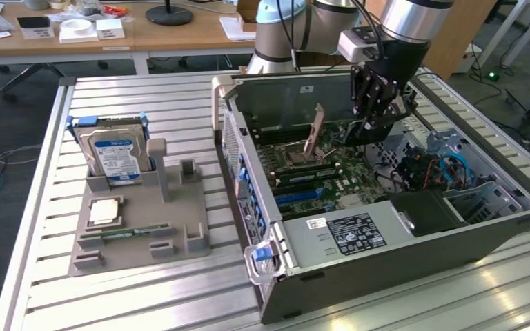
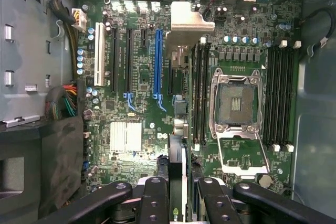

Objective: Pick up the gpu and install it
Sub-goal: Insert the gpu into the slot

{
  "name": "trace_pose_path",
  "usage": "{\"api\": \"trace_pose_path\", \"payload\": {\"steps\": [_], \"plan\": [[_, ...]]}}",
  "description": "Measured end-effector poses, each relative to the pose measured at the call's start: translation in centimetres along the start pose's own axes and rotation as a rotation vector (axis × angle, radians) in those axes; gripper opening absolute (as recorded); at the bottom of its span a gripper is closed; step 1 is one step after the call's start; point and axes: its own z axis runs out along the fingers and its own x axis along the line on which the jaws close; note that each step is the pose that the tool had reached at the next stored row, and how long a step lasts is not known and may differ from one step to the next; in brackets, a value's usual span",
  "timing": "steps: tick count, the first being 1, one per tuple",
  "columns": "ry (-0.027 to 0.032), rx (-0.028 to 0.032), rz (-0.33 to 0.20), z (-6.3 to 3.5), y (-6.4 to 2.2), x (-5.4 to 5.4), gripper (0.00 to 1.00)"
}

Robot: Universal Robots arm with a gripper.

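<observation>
At the exterior view's left, a grey parts holder sits on the slatted metal table. A hard drive with a blue label stands upright in it. A processor chip lies flat in front of the drive, and a slim green memory stick rests in a groove nearer the camera.

Just beside the holder, toward the middle, the computer case lies open on its side with the motherboard facing up. I hang inside it. My pincer is closed on the gpu, which I hold on edge over the board, well apart from the holder.

From my wrist camera, my fingers press the gpu from both sides. It runs between the long blue slot and the memory slots beside the processor socket. Its silver end bracket is at the far end, toward the case's slotted wall. I cannot tell whether its lower edge touches the board.

At the exterior view's right, blue cables curl in the case above a black box.
</observation>
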Motion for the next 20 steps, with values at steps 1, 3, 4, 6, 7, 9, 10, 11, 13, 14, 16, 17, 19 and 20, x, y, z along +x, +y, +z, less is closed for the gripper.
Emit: {"api": "trace_pose_path", "payload": {"steps": [1,3,4,6,7,9,10,11,13,14,16,17,19,20], "plan": [[0.0000,0.0000,0.000,0.00,0.00,0.0,0.26],[0.0000,0.0003,0.000,0.00,0.11,0.0,0.26],[0.0000,0.0006,0.000,0.00,0.20,0.0,0.26],[-0.0001,0.0015,0.000,0.01,0.39,0.0,0.26],[0.0000,0.0020,0.000,0.01,0.50,0.0,0.26],[0.0001,0.0028,0.000,0.01,0.68,0.0,0.26],[0.0000,0.0031,0.000,0.01,0.76,0.0,0.26],[0.0001,0.0034,0.000,0.01,0.84,0.0,0.26],[0.0001,0.0037,0.000,0.01,0.95,0.0,0.26],[0.0001,0.0038,0.000,0.01,0.98,0.0,0.26],[0.0001,0.0038,0.000,0.01,1.01,0.0,0.26],[0.0001,0.0038,0.000,0.01,1.00,0.0,0.26],[0.0001,0.0038,0.000,0.01,1.01,0.0,0.26],[0.0000,0.0037,0.000,0.01,1.00,0.0,0.26]]}}
